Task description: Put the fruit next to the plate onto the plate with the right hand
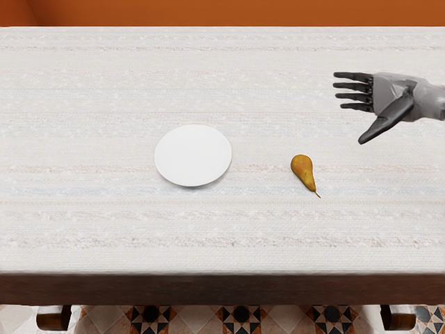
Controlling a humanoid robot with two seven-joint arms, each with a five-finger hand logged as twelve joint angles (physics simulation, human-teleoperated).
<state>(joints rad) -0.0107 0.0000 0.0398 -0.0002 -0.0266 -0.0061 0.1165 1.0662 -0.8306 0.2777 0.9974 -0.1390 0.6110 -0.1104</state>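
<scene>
The pear [303, 170] lies right of the white plate [192, 155], apart from it. The right hand [372, 102], fingers spread, seems to hover beyond the pear, holding nothing.

We see the right hand [379, 97] only to the wrist, where the picture's right edge cuts off its arm. The counter [104, 76] runs out past both side edges, and under its rim the bottom edge leaves us only a strip of patterned floor [240, 321] and two wooden stubs [52, 319] we cannot identify. On the pear [302, 169] the stem is barely a line.
</scene>
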